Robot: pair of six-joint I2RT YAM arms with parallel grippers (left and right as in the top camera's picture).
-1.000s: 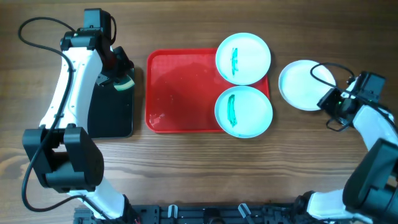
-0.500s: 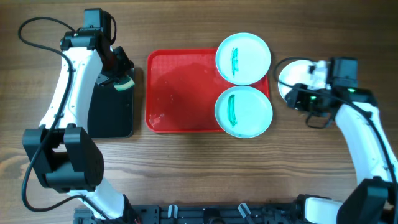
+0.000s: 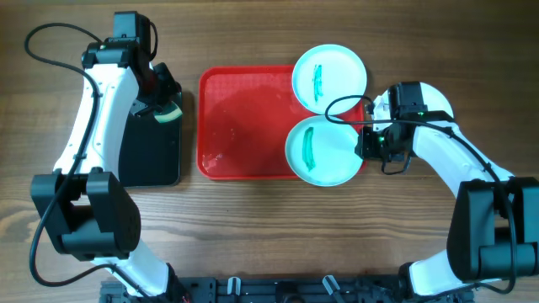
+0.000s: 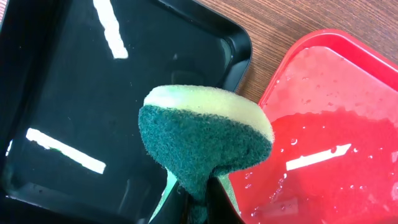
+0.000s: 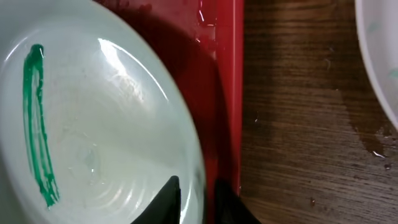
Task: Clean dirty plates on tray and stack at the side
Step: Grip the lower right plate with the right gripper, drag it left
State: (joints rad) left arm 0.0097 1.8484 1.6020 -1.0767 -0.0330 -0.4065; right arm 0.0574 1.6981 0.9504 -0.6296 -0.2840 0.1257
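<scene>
The red tray (image 3: 244, 118) holds two pale aqua plates with green smears: a far one (image 3: 329, 79) and a near one (image 3: 324, 151). My right gripper (image 3: 368, 143) is at the near plate's right rim. In the right wrist view its fingers (image 5: 196, 193) are closing on that rim (image 5: 93, 124), one on top and one outside, by the tray's edge (image 5: 227, 62). The white plate (image 3: 442, 103) lies on the table right of the tray, partly hidden by my right arm; its edge also shows in the right wrist view (image 5: 379, 50). My left gripper (image 3: 164, 105) is shut on a green-and-yellow sponge (image 4: 205, 137).
A black tray (image 3: 150, 151) lies left of the red tray; the sponge hangs over its right edge (image 4: 74, 93). The red tray's surface is wet (image 4: 323, 155). Water drops mark the wood beside the white plate (image 5: 373, 149).
My right arm has swung left from beside the white plate to the near aqua plate's rim and is closing on it. That plate has shifted slightly left. The left arm has not moved.
</scene>
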